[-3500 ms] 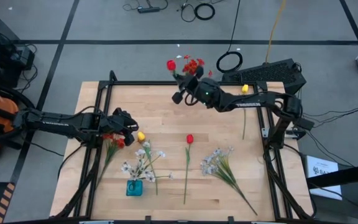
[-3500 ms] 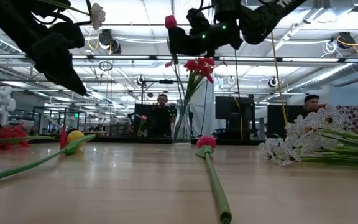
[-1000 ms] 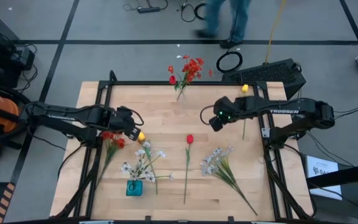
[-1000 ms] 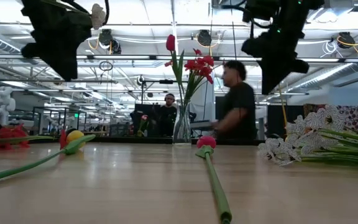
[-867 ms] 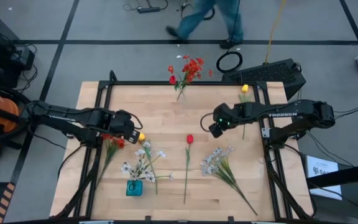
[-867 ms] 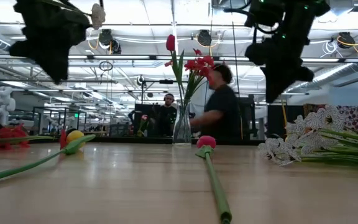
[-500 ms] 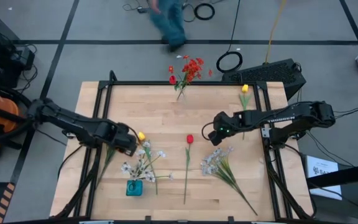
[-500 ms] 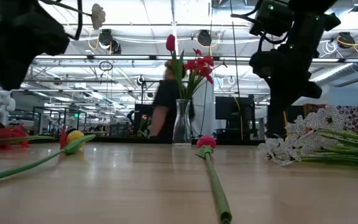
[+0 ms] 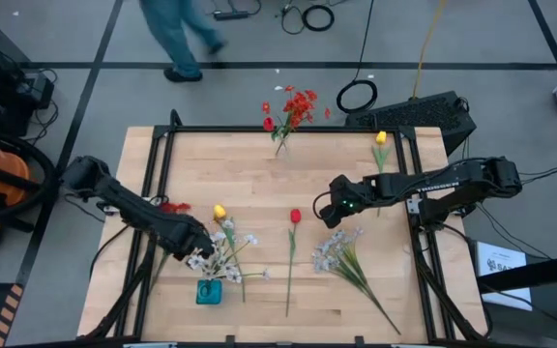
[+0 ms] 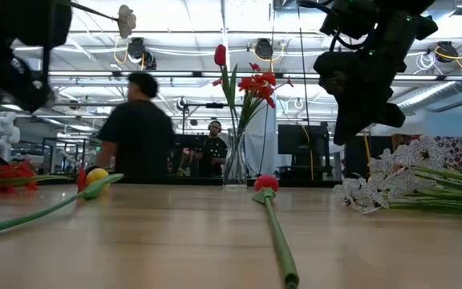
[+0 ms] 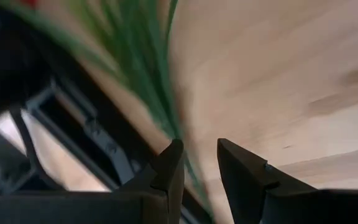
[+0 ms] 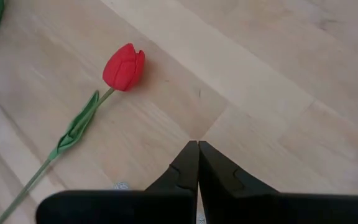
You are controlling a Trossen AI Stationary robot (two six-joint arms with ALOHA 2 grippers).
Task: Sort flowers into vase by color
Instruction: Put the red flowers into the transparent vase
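A glass vase (image 9: 279,145) at the far edge holds red flowers (image 9: 296,104). One red tulip (image 9: 295,216) lies on the table's middle. My right gripper (image 12: 197,149) hangs shut above bare wood just right of it. Yellow tulips lie at the left (image 9: 219,211) and the far right (image 9: 381,138). A red cluster (image 9: 172,206) lies at the left. White sprays stand in a small blue vase (image 9: 209,291) and lie at the right (image 9: 341,253). My left gripper (image 11: 199,167) is open and points down over blurred green stems (image 11: 143,68) beside the blue vase's spray. My left gripper has a blurred green stem (image 11: 194,180) running down between its open fingers, which come at it from above. Whether a finger touches the stem I cannot tell.
A black frame rail (image 9: 153,174) runs along the table's left side under my left arm, and another (image 9: 419,232) along the right. A person (image 9: 177,34) walks on the floor beyond the far edge. Bare wood lies between the red tulip and the vase.
My left gripper has swung down and toward the table's near edge, tipping steeply downward, to the stems by the white spray. My right gripper has sunk a lot and swung far toward the near edge, beside the red tulip. A person has walked leftward behind the table.
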